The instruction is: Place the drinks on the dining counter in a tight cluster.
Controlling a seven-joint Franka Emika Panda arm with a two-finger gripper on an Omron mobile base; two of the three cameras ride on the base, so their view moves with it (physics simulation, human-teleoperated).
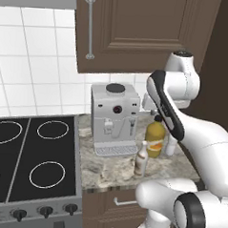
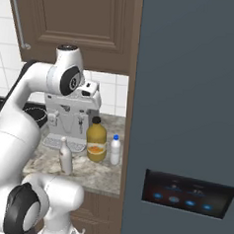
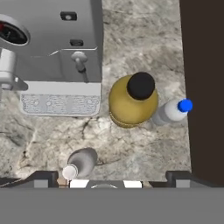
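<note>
Three drinks stand on a small marbled countertop in front of a coffee machine. The big orange-yellow bottle with a black cap is in the middle. A small white bottle with a blue cap stands close on its right. A slim beige-white bottle is nearer the front edge. My gripper hangs above them, pointing down, open and empty. The dining counter is out of view.
The silver coffee machine takes the back of the counter. A black stove lies to the left. A tall grey fridge and a dark side panel close off the right. Brown wall cabinets hang overhead.
</note>
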